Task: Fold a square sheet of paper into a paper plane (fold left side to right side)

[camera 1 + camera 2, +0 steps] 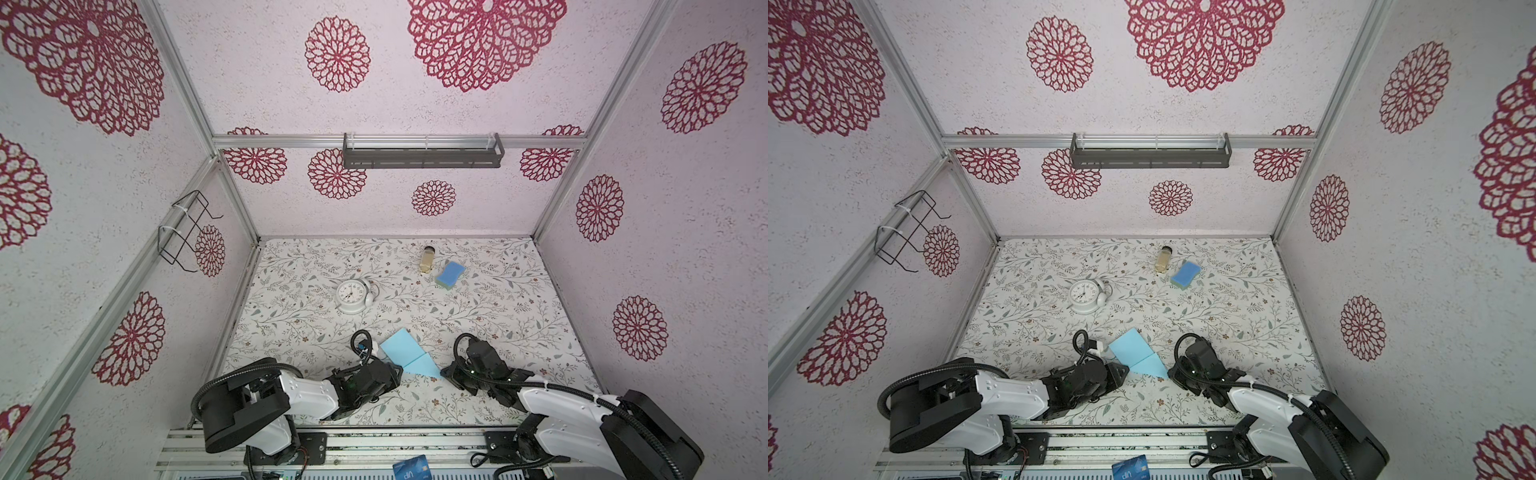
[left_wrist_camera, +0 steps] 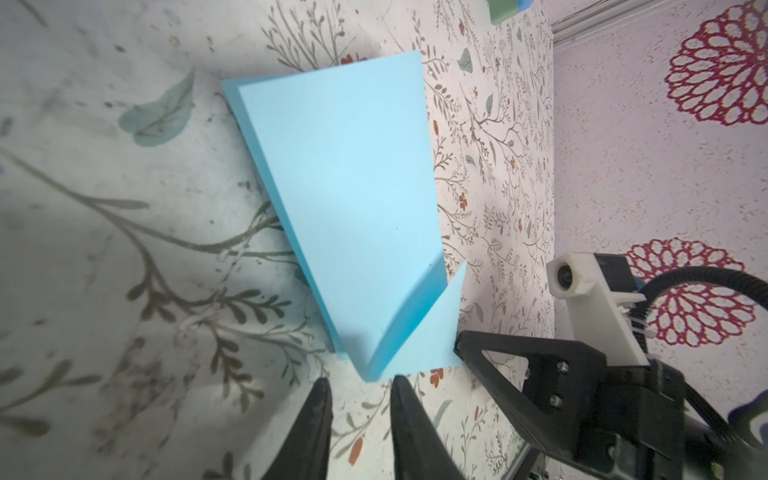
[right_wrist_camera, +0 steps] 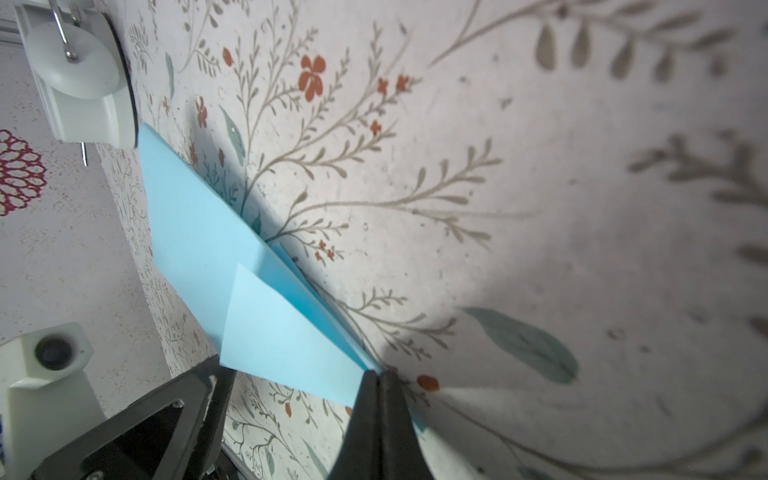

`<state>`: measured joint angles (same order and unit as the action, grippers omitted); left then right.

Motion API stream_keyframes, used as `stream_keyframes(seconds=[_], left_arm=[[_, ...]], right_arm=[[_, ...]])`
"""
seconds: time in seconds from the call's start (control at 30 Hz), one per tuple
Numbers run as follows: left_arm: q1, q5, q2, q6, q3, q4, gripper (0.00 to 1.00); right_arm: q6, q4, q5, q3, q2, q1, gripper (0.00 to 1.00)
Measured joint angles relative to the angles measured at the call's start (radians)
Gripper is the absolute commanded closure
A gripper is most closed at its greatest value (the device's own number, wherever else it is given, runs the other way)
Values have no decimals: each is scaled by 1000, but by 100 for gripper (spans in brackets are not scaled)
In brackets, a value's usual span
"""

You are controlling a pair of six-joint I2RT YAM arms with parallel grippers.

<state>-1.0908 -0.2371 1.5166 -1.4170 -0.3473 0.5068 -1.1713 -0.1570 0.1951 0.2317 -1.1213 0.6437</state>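
Square sheet of paper: folded double, one corner turned up, at 6 o'clock on tabletop | left jaws: slightly spread, just short of its edge | right jaws: pinching its corner | tabletop: floral print | walls: pale, red rosettes | white clock: 11 o'clock of sheet

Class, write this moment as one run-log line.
paper: folded over, corner flap raised | left gripper: open, at fold | right gripper: shut on paper tip
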Motion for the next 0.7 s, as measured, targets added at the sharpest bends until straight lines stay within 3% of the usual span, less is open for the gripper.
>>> stream_keyframes(seconds=[0.27,0.7], left_arm=[[0,10,104,-13,-22,121,71],[0,15,98,-16,-22,119,71]], right_arm=[[-7,1,-5,0,2,0,100],[-7,2,-6,0,3,0,100]])
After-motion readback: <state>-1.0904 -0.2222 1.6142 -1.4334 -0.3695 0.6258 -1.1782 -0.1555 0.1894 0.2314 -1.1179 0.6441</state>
